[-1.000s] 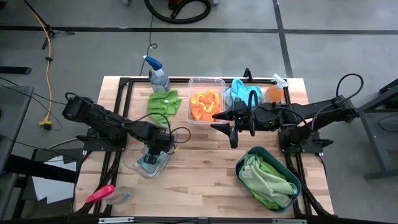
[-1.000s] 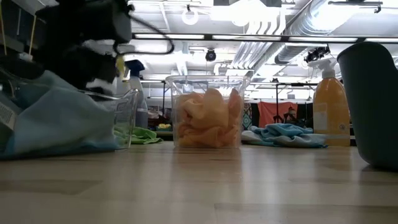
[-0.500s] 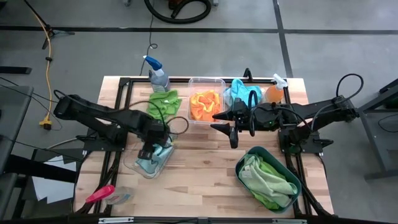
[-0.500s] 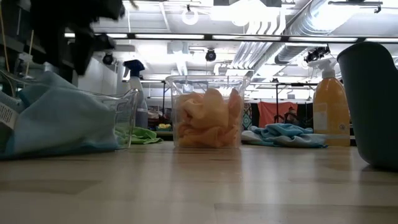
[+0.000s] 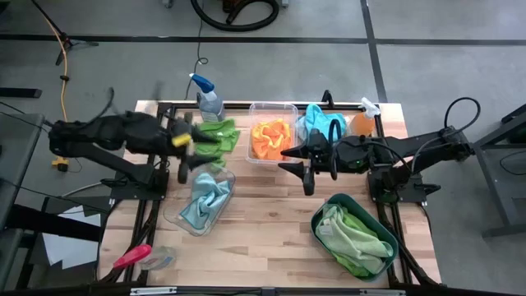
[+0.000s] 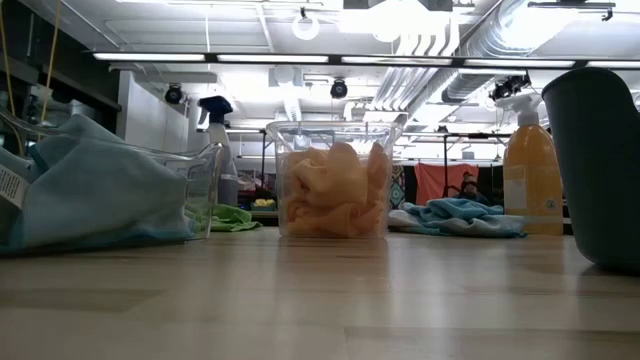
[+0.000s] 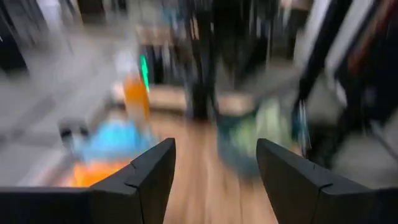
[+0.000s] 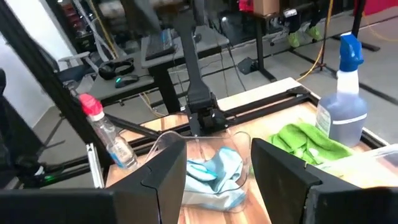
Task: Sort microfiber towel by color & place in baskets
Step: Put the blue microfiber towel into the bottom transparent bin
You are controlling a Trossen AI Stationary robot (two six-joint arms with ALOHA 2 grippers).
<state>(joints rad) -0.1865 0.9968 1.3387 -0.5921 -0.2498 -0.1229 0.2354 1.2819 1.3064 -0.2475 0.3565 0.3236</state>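
**Fingers spread and empty, with two cloths lying outside any basket**

The fingers of the left gripper are standing apart with nothing between them, the arm hanging over the table's left edge near the green towel; that towel is lying loose on the wood beside the blue-capped spray bottle, and a careless reach is risking a knock to the bottle. Just below, the shallow clear dish is holding a light blue towel that is draping over the rim, so it may be slipping out if brushed. In the middle, the clear tub is holding the orange towel. The right gripper is waiting beside it, fingers parted and holding nothing; right behind it a second blue towel is sitting unsorted against the orange bottle, and dragging it could be tipping that bottle. At the right front, the teal basin is keeping green cloths; a wrong-colour drop is the remaining hazard.
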